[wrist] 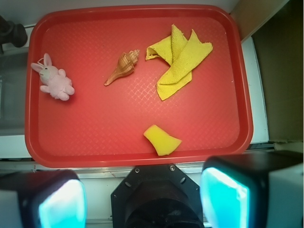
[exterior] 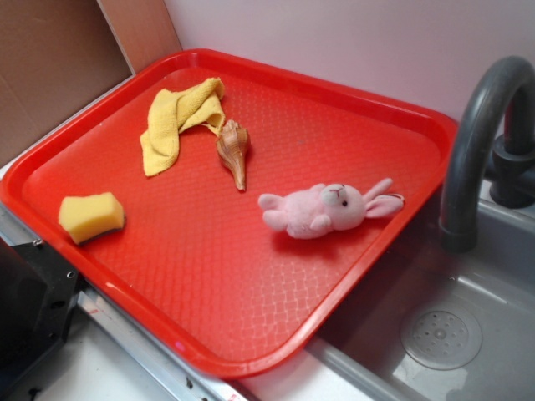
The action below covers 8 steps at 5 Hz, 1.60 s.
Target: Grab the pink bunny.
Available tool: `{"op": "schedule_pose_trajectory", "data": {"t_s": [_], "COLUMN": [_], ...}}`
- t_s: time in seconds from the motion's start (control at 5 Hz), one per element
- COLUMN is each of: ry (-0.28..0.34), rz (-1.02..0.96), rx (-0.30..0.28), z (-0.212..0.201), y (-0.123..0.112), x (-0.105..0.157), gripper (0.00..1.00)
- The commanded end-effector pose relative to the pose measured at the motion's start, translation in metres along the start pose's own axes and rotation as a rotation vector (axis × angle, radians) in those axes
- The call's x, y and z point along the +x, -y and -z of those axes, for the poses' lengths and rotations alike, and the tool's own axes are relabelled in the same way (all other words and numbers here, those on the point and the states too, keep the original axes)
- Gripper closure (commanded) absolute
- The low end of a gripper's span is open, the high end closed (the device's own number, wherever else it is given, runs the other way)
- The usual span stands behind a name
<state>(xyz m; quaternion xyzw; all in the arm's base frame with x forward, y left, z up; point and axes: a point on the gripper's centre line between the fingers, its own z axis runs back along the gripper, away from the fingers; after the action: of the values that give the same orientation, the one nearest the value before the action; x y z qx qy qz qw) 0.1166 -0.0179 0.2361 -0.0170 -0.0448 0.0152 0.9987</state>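
Claw (wrist: 142, 202): fingers apart, empty, above the tray's near rim in the wrist view.
Red tray (wrist: 118, 142): carries four items.
Yellow sponge (wrist: 162, 140): nearest the claw.
Seashell (wrist: 122, 67): mid-tray.
Yellow cloth (wrist: 179, 59): crumpled, beside the shell.
Pink bunny (wrist: 53, 79): lying at the tray edge next to the sink (exterior: 468, 326) and grey faucet (exterior: 476, 134).

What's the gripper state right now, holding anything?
Gripper: open, empty, above the near edge of the red tray. The pink bunny lies untouched at the tray's far left in the wrist view.
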Motion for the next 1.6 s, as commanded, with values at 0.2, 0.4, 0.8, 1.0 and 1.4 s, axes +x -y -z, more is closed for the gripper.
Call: {"op": "schedule_pose_trajectory", "data": {"t_s": [0.2, 0.4, 0.8, 1.0, 1.4], "ry": [0.0, 0.051, 0.082, 0.081, -0.011], "rz": [0.131, 0.28, 0.527, 0.597, 0.655], "rx": [-0.005, 0.022, 0.037, -0.002, -0.045], "z": [0.012, 0.021, 0.063, 0.089, 0.14], "y": [0.01, 0.032, 0.091, 0.11, 0.131], "x": [0.023, 0.04, 0.07, 0.085, 0.101], "gripper": [0.0, 0.0, 0.0, 0.0, 0.0]}}
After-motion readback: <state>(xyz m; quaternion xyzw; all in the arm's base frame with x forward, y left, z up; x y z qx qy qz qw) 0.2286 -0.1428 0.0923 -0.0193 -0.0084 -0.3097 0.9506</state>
